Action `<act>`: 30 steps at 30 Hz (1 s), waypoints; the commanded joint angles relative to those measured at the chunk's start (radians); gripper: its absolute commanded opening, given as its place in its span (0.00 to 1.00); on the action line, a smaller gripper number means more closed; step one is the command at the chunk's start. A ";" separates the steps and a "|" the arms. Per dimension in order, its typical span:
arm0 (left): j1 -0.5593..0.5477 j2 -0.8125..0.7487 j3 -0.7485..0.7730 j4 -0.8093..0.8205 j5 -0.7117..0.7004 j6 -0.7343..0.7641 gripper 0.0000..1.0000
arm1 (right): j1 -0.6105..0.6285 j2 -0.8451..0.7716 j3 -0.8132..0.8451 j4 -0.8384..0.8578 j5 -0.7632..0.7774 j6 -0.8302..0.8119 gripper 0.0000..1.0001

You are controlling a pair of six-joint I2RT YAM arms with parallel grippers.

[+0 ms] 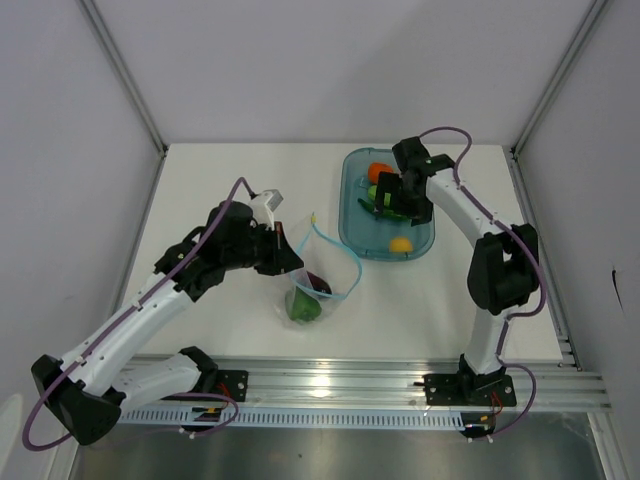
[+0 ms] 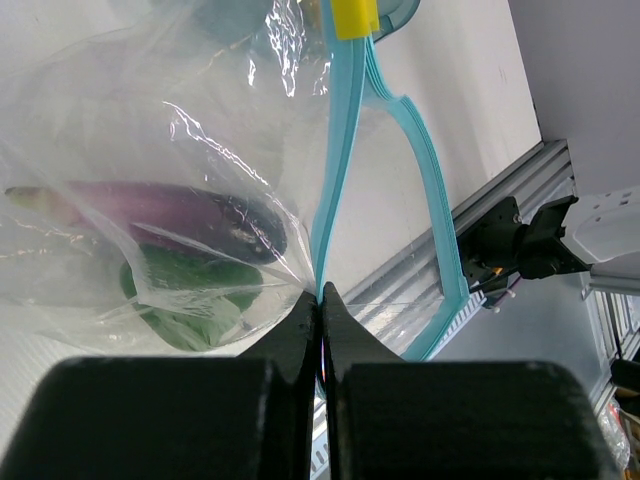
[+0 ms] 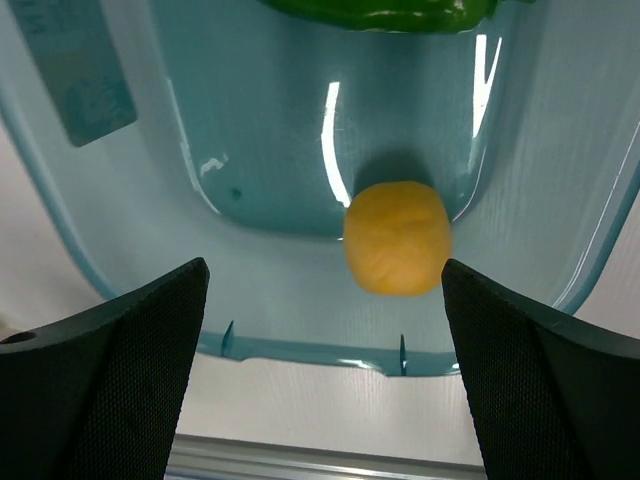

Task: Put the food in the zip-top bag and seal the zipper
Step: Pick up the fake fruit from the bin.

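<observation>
The clear zip-top bag point(image 1: 318, 292) lies on the table with its mouth spread open. It holds a purple eggplant point(image 2: 170, 215) and a green piece point(image 2: 190, 295). My left gripper point(image 1: 290, 262) is shut on the bag's mouth edge, pinching the light-blue zipper point(image 2: 345, 150) at its near end point(image 2: 322, 300). My right gripper point(image 1: 395, 195) is open and empty above the teal tray point(image 1: 352, 225). A yellow lemon point(image 3: 397, 238) lies in the tray just ahead of and between its fingers point(image 3: 322, 275). An orange-red tomato point(image 1: 380, 171) and green produce point(image 1: 385, 207) lie further back.
The tray's near rim point(image 3: 320, 350) runs below the right fingers. A yellow slider point(image 2: 354, 18) sits on the zipper's far end. The metal rail point(image 1: 330, 382) runs along the table's front edge. White walls enclose the table on three sides.
</observation>
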 commanded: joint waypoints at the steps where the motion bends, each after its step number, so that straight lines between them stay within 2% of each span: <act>1: -0.007 -0.032 0.018 0.033 0.010 -0.008 0.01 | -0.005 0.047 0.048 -0.016 0.056 0.019 0.99; 8: -0.008 -0.047 0.007 0.026 -0.004 -0.003 0.01 | -0.005 0.154 0.060 -0.064 0.085 0.032 0.99; 23: -0.007 -0.027 0.007 0.044 0.016 -0.008 0.01 | -0.004 0.117 -0.181 0.071 0.039 0.068 0.90; 26: -0.007 -0.024 0.007 0.044 0.016 -0.008 0.01 | -0.001 0.121 -0.187 0.079 0.036 0.062 0.83; 30: -0.007 -0.023 0.007 0.044 0.017 -0.011 0.00 | -0.002 0.122 -0.175 0.085 0.034 0.050 0.63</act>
